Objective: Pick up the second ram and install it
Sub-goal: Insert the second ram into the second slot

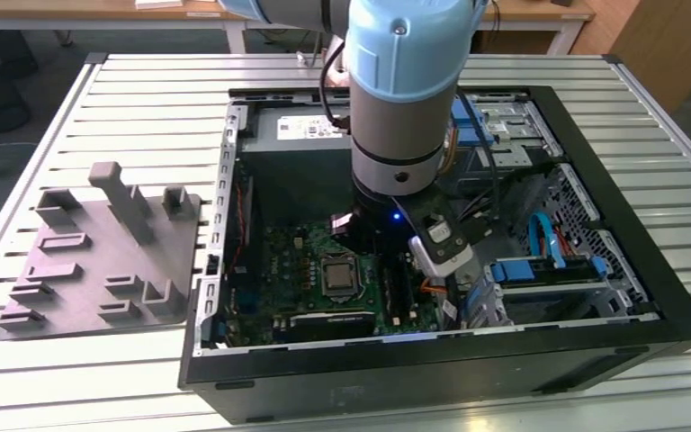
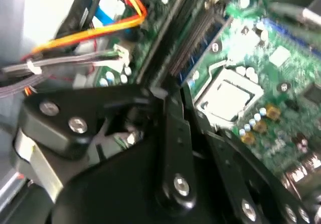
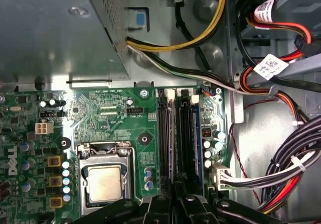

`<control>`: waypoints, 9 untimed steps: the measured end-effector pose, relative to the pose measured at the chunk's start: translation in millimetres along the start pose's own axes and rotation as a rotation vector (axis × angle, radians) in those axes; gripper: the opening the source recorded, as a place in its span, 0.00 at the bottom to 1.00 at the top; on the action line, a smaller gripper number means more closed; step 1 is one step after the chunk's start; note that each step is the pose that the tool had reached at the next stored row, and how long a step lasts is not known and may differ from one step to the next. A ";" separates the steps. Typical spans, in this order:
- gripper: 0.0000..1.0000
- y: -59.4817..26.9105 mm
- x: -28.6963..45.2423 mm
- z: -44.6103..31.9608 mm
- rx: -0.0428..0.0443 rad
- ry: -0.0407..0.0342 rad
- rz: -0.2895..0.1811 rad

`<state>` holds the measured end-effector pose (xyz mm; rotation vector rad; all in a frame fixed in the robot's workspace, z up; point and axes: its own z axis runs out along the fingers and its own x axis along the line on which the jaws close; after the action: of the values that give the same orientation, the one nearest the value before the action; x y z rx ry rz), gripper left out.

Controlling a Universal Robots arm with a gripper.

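Observation:
My arm [image 1: 399, 108] reaches down into the open computer case [image 1: 442, 355], over the motherboard's long black memory slots [image 3: 185, 138]. In the first wrist view the second ram [image 3: 173, 143] shows edge-on as a thin grey-blue strip running along the slots. My gripper [image 3: 173, 200] has its black fingers closed together around the strip's near end. In the second wrist view the gripper [image 2: 168, 96] sits right at the end of the slots [image 2: 193, 38]. Whether the ram sits fully down in a slot is hidden.
The processor socket [image 3: 103, 184] lies beside the slots. The grey power supply [image 3: 55, 28] fills one end of the case. Bundled cables [image 3: 291, 163] and drive bays crowd the other side. A grey fixture tray [image 1: 94, 261] stands on the slatted table at the exterior view's left.

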<state>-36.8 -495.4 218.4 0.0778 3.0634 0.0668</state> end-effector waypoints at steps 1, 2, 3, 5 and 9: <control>0.14 0.2 0.0 -0.4 -0.0004 -0.0001 0.000; 0.14 0.2 -0.1 -0.9 -0.0004 -0.0001 0.000; 0.14 0.2 -0.1 -0.9 -0.0006 -0.0002 -0.001; 0.14 0.2 -0.1 -0.9 -0.0006 -0.0002 -0.001; 0.14 0.2 -0.1 -1.0 -0.0004 -0.0002 -0.002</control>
<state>-36.8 -495.3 219.4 0.0745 3.0632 0.0673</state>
